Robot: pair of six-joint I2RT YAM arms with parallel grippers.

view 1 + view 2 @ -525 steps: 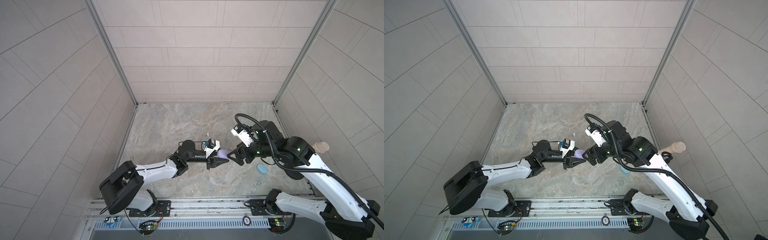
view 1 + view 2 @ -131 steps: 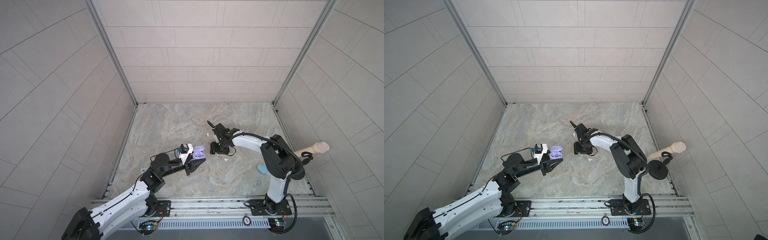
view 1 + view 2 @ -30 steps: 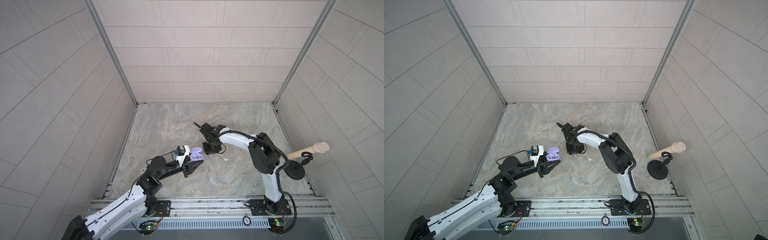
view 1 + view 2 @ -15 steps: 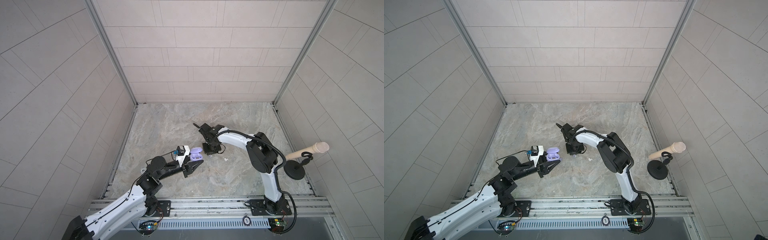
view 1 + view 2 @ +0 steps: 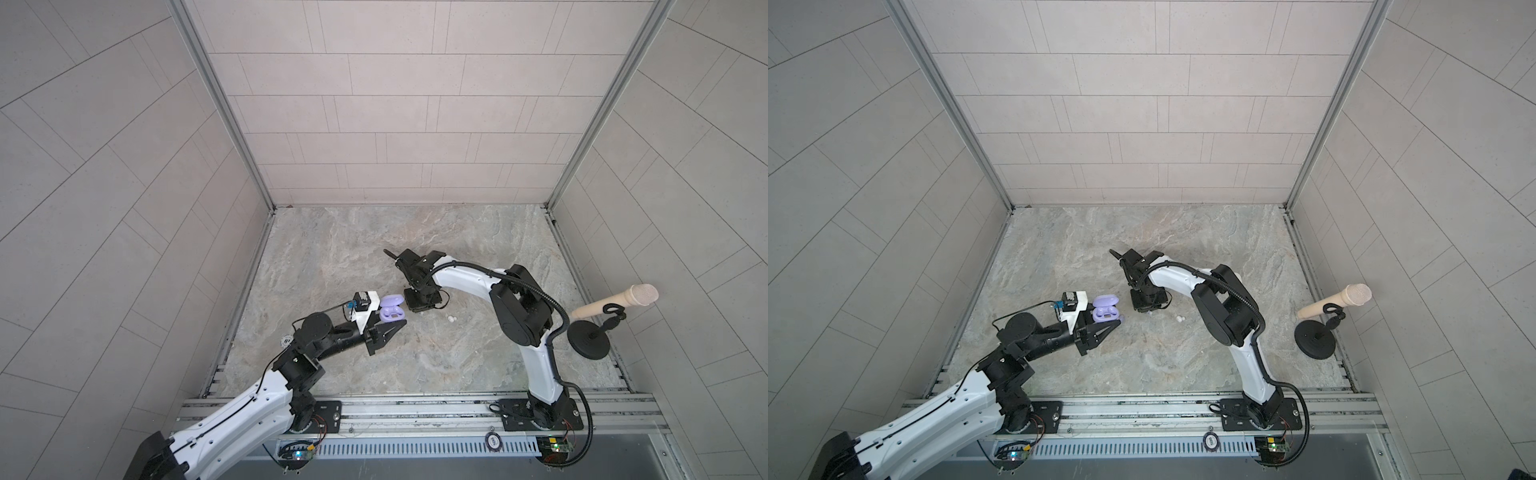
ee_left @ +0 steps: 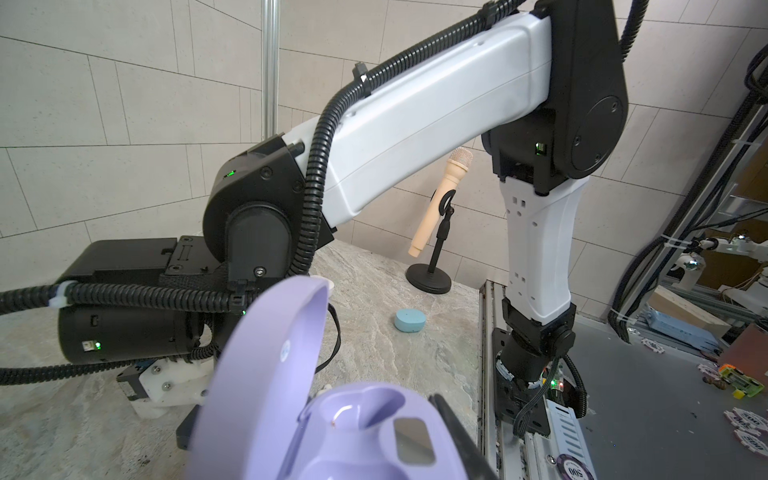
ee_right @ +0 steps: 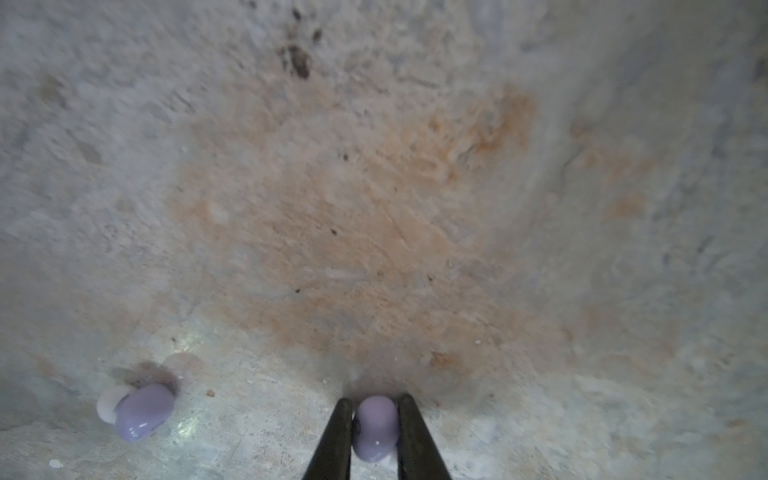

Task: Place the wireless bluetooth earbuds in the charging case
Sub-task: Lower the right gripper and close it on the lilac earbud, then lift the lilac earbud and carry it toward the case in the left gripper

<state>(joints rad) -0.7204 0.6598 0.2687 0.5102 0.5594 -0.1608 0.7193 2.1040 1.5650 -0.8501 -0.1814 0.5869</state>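
My left gripper [image 5: 390,319] is shut on the open lilac charging case [image 5: 392,308], held above the table left of centre in both top views [image 5: 1105,308]. In the left wrist view the case's lid [image 6: 274,365] stands up and the one well [image 6: 353,411] that shows is empty. My right gripper [image 7: 374,402] points straight down at the table and is shut on a lilac earbud [image 7: 376,432]. A second lilac earbud [image 7: 143,411] with a pale tip lies on the table beside it. In a top view the right wrist [image 5: 420,299] hides its fingertips.
A white earbud [image 5: 451,318] lies on the marble just right of the right wrist. A light blue closed case [image 6: 410,320] rests near the right arm's base. A microphone on a black stand [image 5: 590,328] stands at the right wall. Tiled walls enclose the table.
The right gripper's jaws have drawn together over the same spot on the table while its elbow shifted slightly. The left arm has kept the case where it was.
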